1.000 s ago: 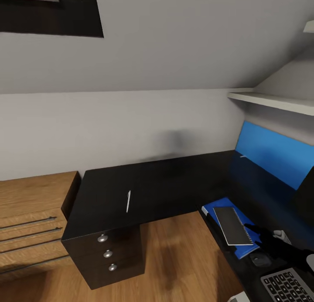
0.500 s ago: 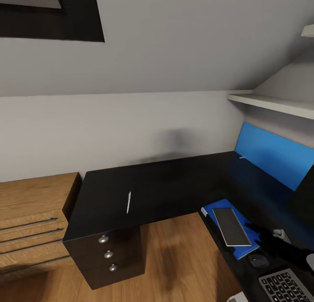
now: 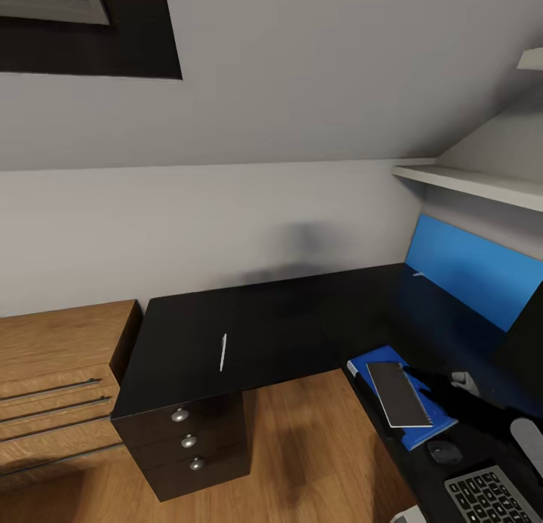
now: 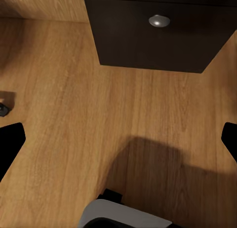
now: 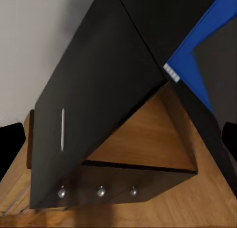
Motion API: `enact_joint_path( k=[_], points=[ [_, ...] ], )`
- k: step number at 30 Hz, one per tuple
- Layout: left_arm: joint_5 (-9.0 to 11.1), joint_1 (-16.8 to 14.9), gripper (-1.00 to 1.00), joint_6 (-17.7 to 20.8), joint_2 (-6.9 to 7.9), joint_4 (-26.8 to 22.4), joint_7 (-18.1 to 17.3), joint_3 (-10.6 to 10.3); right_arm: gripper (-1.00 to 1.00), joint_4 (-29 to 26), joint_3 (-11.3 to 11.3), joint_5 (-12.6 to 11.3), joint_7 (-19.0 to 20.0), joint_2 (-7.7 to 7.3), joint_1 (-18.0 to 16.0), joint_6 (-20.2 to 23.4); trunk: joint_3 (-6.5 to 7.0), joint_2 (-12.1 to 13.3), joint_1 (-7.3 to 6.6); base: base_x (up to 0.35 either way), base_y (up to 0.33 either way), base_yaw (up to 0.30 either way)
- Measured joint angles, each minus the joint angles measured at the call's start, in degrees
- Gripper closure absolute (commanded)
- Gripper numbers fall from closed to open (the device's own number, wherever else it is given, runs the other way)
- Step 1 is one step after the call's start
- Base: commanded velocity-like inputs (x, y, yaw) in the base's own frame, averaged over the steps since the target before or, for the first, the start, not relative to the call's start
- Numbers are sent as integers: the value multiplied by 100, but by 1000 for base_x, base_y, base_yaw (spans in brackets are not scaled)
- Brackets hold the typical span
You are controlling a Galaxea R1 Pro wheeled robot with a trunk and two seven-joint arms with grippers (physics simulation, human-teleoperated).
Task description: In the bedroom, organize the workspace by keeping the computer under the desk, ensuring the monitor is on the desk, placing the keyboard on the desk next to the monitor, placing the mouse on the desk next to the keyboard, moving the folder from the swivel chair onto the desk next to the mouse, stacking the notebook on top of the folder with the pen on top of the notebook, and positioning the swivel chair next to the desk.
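Right jaws (image 3: 445, 383) spread, beside notebook (image 3: 398, 394) on folder (image 3: 411, 432), pen (image 3: 222, 352) well apart.

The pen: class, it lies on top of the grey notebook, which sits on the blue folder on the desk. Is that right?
Not quite. The pen lies by itself on the bare desk, above the drawers, well apart from the stack. The head view shows this. The rest holds: the notebook does sit on the folder on the desk.

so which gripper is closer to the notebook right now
Right. The right gripper sits just beside the notebook on the folder; the left gripper hangs over the floor by the drawers.
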Motion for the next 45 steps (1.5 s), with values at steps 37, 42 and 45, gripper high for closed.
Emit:
enact_joint_path(
  k=[37, 42, 45],
  points=[
    [-9, -1, -100, 20, 0, 0, -9, 0, -100, -1052, 4486, 3215, -3893, 1883, 123, -3072, 0, 0, 0, 0, 0, 0],
    [-9, -2, -100, 20, 0, 0, -10, 0, -100, -1055, 5426, 3263, -4931, 1952, 127, -3757, 0, 0, 0, 0, 0, 0],
    [-9, -1, -100, 20, 0, 0, -10, 1, -100, -1061, 5808, 3283, -5179, 1963, 127, -4026, 0, 0, 0, 0, 0, 0]
  ],
)
